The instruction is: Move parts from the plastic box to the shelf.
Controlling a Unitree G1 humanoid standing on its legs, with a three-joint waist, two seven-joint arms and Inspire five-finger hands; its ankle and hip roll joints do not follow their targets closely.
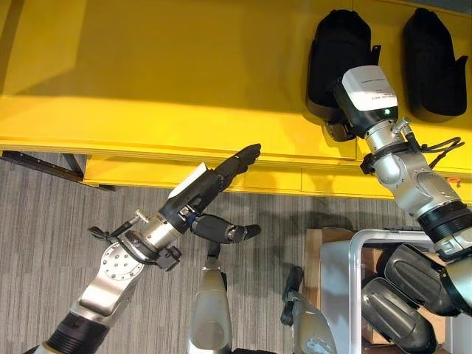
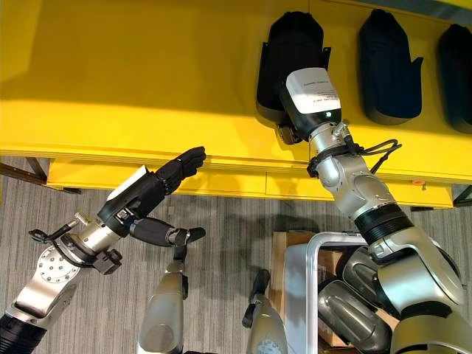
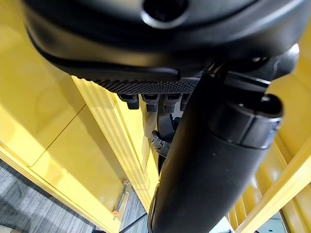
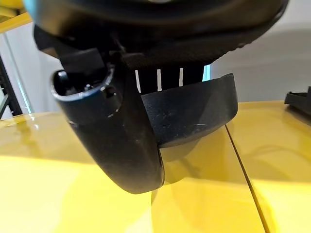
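Reaching up over the yellow shelf with the right hand — lying against the near end of a black part that is held over the shelf top. In the right wrist view, thumb and fingers closing round the curved black edge of the part, gripping it, with the part's underside sitting just above or on the yellow surface; contact hard to tell. Lying well apart to the right on the same shelf, a second black part and, at the view's edge, a third.

Holding the left hand out near the shelf's front edge, fingers stretching straight toward it, thumb spreading below — grasping nothing.

Sitting at lower right, on the grey carpet, the plastic box with white rim, carrying more black parts inside, below the right arm.
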